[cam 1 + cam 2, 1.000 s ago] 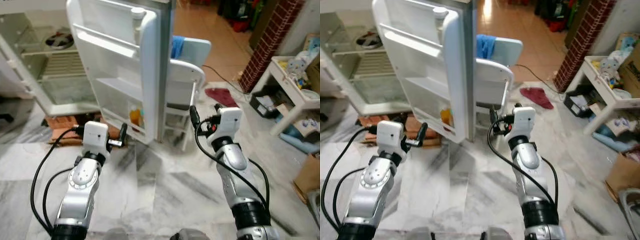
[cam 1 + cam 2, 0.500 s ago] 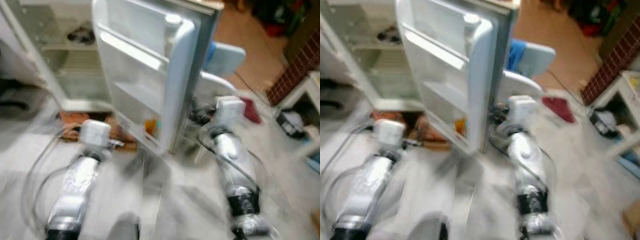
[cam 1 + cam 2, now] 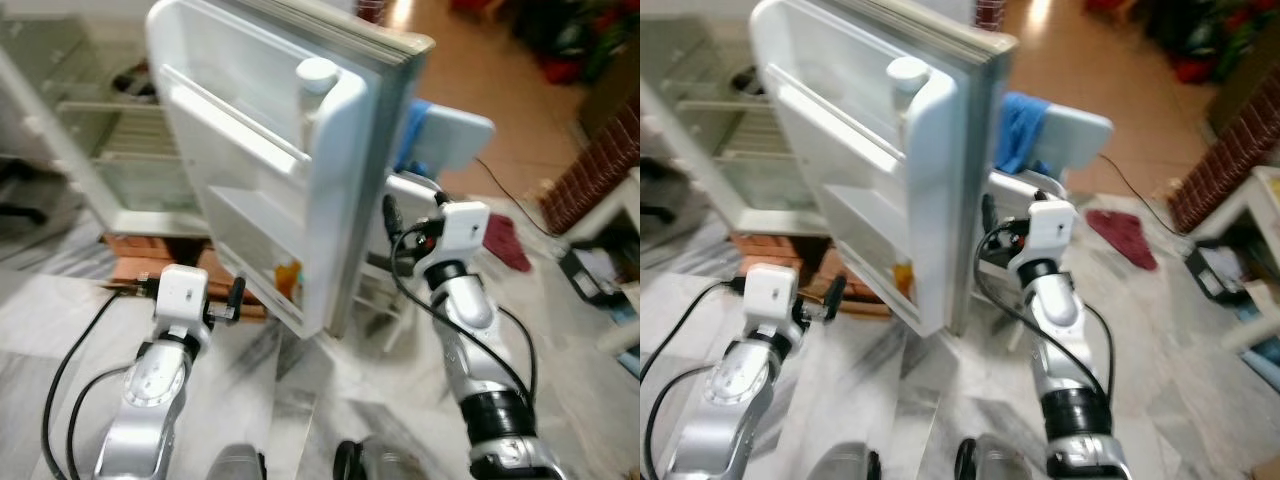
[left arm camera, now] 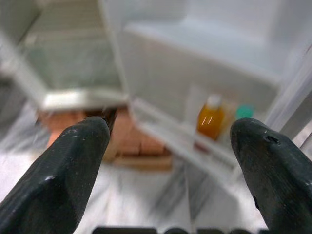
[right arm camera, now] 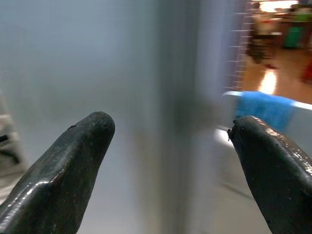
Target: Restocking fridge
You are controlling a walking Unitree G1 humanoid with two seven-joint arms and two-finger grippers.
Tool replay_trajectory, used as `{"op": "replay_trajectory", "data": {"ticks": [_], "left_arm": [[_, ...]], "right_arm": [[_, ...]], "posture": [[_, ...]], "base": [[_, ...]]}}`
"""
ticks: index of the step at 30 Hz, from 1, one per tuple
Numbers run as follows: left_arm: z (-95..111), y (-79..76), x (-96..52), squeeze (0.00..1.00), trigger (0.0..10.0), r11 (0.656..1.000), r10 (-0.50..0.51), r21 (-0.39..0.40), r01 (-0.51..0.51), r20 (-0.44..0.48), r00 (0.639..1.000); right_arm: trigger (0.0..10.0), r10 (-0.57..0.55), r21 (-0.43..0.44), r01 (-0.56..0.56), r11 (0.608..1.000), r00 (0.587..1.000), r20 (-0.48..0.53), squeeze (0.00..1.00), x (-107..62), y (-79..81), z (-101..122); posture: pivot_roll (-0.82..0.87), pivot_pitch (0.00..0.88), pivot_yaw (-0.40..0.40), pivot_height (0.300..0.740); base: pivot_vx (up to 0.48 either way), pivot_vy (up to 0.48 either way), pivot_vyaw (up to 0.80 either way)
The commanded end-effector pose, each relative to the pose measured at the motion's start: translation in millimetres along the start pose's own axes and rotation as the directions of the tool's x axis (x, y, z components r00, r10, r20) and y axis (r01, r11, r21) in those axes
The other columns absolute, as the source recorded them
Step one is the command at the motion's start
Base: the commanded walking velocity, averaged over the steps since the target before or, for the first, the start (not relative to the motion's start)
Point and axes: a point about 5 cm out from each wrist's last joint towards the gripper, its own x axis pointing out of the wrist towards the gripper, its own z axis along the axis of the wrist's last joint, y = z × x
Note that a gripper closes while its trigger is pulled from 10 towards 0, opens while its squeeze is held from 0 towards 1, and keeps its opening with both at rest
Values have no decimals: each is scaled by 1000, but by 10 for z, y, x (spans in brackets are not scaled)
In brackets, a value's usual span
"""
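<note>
The white fridge door (image 3: 300,170) stands open in front of me. Its lower shelf holds an orange bottle (image 3: 287,275), also in the left wrist view (image 4: 210,117), and a white bottle (image 3: 317,78) stands in the top shelf. The fridge's inside (image 3: 120,150) with wire shelves lies to the left. My left gripper (image 3: 236,295) is open and empty, low by the door's inner side; its fingers (image 4: 68,170) point at the lower shelf. My right gripper (image 3: 389,212) is open and empty, close to the door's grey outer face (image 5: 146,97).
A pale blue chair (image 3: 450,140) with a blue cloth stands just behind the door, near my right arm. Bricks (image 3: 150,255) prop up the fridge. A red rag (image 3: 505,240) lies on the marble floor, with a brick pillar (image 3: 600,150) and a white table to the right.
The whole view has shifted and cleared after a blur: I have moved closer to the door. Both grippers stay open and empty; the right one sits nearer the door's outer side.
</note>
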Motion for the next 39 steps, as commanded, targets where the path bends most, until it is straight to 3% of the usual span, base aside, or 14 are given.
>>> {"op": "replay_trajectory", "data": {"ticks": [1,7,13,14,15,17,18,21,23,27,34,36,37,39], "left_arm": [[-12,-65,-81,0,10000,998,-62,18,63,-30,998],[-168,-60,-254,0,10000,995,-94,10,96,-108,990],[-161,-61,-262,0,10000,994,-108,14,110,-124,986],[-166,-62,-262,0,10000,994,-110,13,112,-126,986],[-176,-63,-263,0,10000,993,-113,10,115,-129,985],[-185,-65,-263,0,10000,993,-116,7,118,-130,985],[-203,-70,-262,0,10000,993,-120,3,122,-135,983],[-238,-70,-260,0,10000,993,-121,-4,122,-146,982],[-283,-58,-250,0,10000,993,-120,-8,120,-158,980],[-306,-35,-244,0,10000,993,-117,-5,118,-163,980],[-300,8,-235,0,10000,992,-123,8,126,-171,978],[-292,5,-234,0,10000,990,-133,15,137,-170,976],[-289,3,-231,0,10000,989,-138,19,144,-171,976],[-279,-10,-230,0,10000,989,-141,20,146,-169,976]], "right_arm": [[10000,-26,-12,26,1000,1000,15,0,43,-107,43],[10000,-42,-14,43,999,999,35,0,158,-170,126],[10000,90,173,-100,980,994,64,0,289,46,248],[10000,175,248,-191,950,981,85,0,282,166,298],[10000,333,377,-362,852,932,142,0,230,386,405],[10000,435,435,-471,767,881,188,0,160,513,485],[10000,543,458,-584,670,806,234,0,48,632,569],[10000,624,452,-665,595,736,262,0,-74,716,622],[10000,737,471,-743,476,629,247,0,-281,767,584],[10000,772,466,-736,492,616,157,0,-349,709,413],[10000,896,464,-770,438,419,-148,0,-710,474,-9],[10000,873,414,-770,486,404,-274,0,-739,368,-158],[10000,817,360,-745,562,433,-381,0,-694,250,-278],[10000,763,291,-734,614,457,-457,0,-638,138,-345]], "posture": [[50,101,-23,740],[68,102,-29,740],[75,101,-29,740],[75,101,-29,740],[73,101,-27,740],[73,101,-27,740],[75,99,-26,740],[78,96,-28,740],[82,95,-28,740],[85,94,-27,740],[88,91,-19,740],[87,90,-18,740],[88,89,-17,740],[88,89,-16,740]], "base": [[0,0,800],[0,0,789],[0,0,468],[0,0,0],[0,0,0],[0,0,0],[0,0,0],[0,0,0],[0,0,0],[0,0,0],[0,0,0],[0,0,0],[0,0,0],[0,0,0]]}}
